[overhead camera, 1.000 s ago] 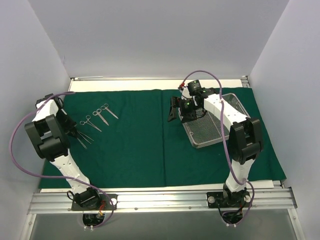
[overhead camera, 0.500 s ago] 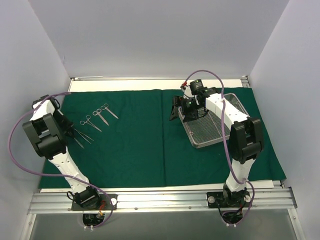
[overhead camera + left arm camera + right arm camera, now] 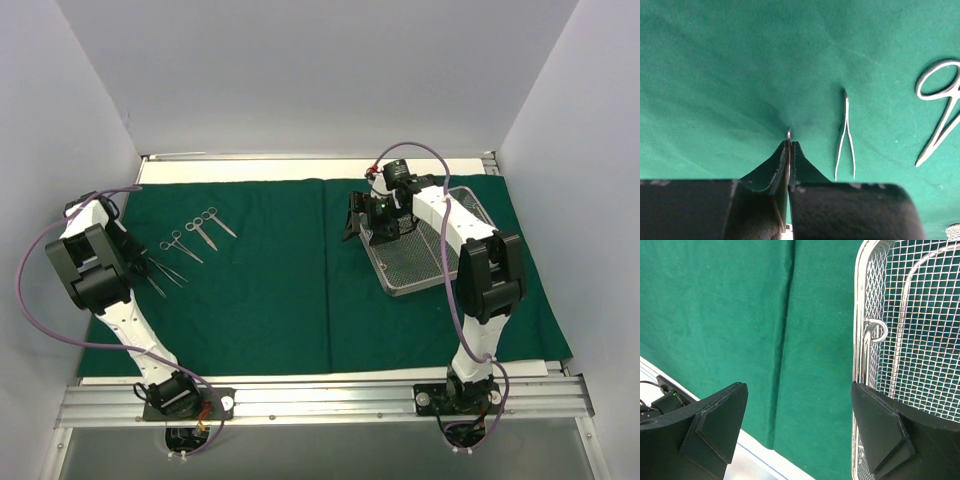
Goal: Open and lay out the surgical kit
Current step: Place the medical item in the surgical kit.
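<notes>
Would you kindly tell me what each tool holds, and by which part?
The left tool is shut on a thin steel instrument; only its tip shows, so the gripped part is hidden. The right tool is open, holding nothing.

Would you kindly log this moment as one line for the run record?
left gripper: shut on thin steel instrument, tip at drape | right gripper: open beside wire-mesh tray | tweezers, scissors laid on drape

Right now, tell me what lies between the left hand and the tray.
Top view: tweezers and three scissors-like tools, then bare green cloth up to the tray.
</notes>
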Robot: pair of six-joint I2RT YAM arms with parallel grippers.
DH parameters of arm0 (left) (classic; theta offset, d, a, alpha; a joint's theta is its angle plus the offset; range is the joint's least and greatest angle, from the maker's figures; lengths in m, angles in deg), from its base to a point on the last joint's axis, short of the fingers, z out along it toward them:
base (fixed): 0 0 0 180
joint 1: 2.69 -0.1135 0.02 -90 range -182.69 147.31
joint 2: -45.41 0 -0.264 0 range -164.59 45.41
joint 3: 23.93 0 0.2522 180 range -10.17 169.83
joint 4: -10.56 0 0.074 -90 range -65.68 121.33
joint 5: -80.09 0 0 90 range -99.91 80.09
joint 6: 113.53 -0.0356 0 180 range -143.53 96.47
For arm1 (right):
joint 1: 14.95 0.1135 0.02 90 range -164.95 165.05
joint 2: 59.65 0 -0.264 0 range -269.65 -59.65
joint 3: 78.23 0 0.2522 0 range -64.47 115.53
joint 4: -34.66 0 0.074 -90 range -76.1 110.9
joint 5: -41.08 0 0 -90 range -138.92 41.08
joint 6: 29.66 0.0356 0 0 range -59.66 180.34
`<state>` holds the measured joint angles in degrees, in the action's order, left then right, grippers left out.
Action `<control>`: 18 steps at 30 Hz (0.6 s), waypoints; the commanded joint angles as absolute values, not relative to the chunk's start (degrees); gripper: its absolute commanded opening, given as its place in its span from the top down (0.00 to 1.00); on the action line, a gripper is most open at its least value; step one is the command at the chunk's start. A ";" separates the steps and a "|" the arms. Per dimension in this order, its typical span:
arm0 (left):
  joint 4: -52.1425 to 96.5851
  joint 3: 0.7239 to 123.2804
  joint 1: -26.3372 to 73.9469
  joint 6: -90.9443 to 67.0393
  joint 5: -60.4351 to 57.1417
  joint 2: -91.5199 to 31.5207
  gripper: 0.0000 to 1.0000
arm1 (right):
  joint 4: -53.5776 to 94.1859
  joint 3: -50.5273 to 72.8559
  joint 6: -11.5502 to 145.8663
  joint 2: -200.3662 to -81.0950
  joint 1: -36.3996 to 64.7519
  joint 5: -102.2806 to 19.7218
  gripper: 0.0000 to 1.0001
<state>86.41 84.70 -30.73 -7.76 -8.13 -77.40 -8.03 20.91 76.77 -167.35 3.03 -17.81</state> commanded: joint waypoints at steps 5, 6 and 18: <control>85.41 88.62 -31.87 -8.15 -8.68 -79.31 0.89 | -9.33 21.84 76.78 -168.28 2.54 -16.84 0.13; 85.32 88.71 -31.87 -8.06 -8.85 -79.40 0.88 | -9.42 21.84 76.78 -168.28 2.54 -16.84 0.13; 85.06 88.71 -31.87 -7.98 -9.38 -79.66 0.79 | -9.25 21.93 77.04 -168.46 2.45 -16.40 0.13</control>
